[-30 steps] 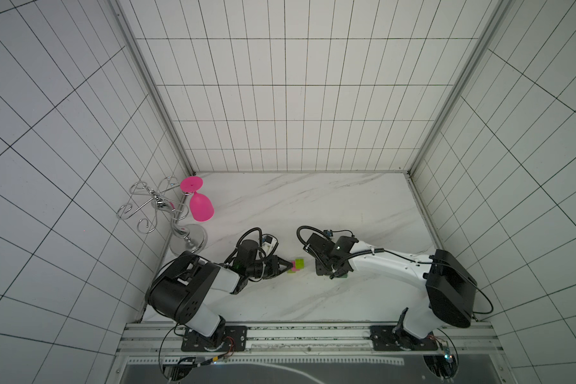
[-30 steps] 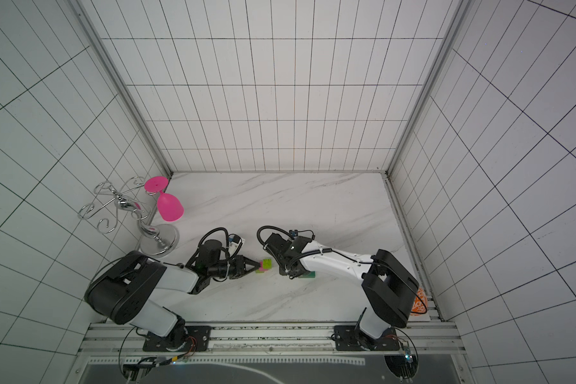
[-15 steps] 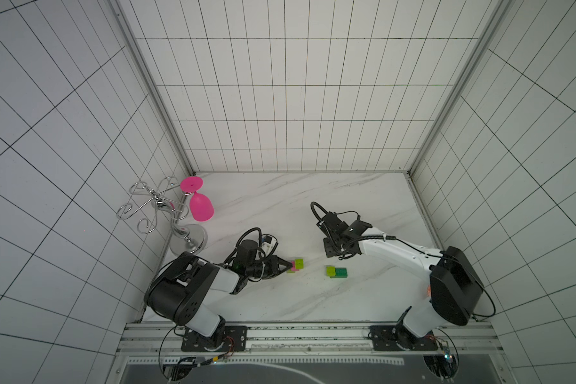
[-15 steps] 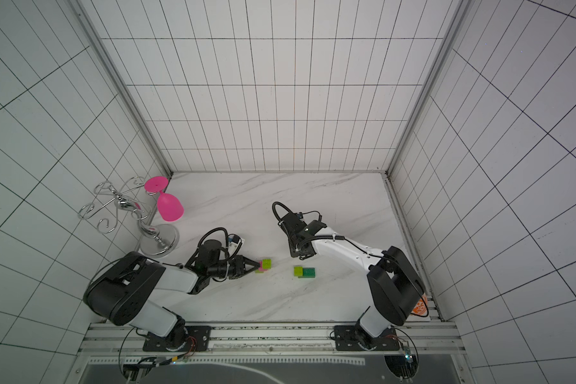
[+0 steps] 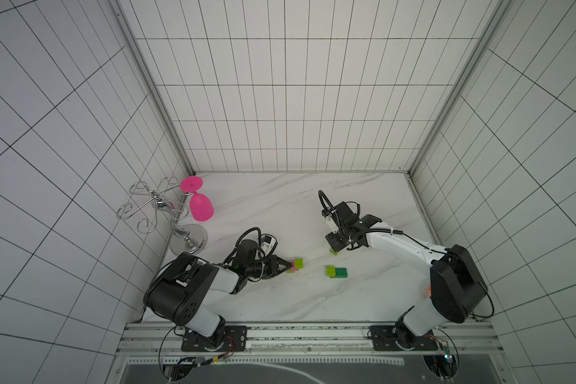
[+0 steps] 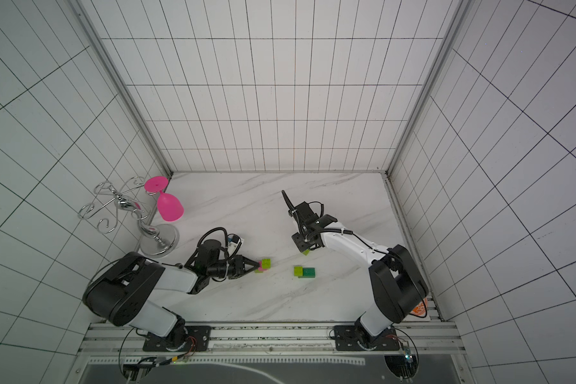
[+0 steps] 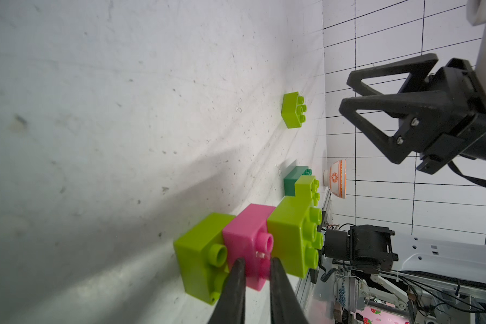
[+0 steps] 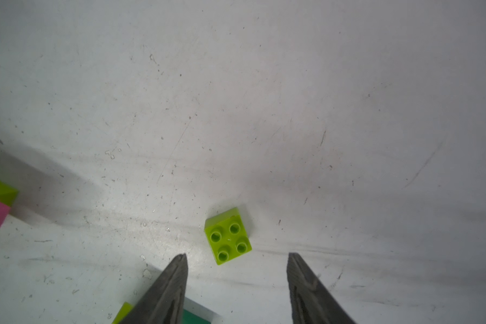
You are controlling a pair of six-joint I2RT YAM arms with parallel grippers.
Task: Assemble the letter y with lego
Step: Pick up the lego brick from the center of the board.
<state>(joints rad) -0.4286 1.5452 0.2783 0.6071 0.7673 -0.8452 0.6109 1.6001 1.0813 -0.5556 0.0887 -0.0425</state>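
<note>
Left wrist view: left claw (image 7: 257, 270) nearly closed, clamped on pink brick (image 7: 247, 235), flanked by lime bricks (image 7: 289, 238) in a row on worktop (image 7: 96, 112). Beyond the row: lime brick (image 7: 306, 186) touching green brick (image 7: 293, 179). Bowl (image 7: 337, 182) at worktop edge, out of right wrist view.

Right wrist view: right claw (image 8: 237, 256) spread wide, gripping nothing, poised above loose brick (image 8: 227, 235) without contact.

Both top views only: goblet (image 5: 200, 207) hanging from rack (image 5: 160, 212). Y unassembled, in three separate groups.

Left arm low, stretched along worktop, claw level. Right arm reaching inward, claw pointing down.
</note>
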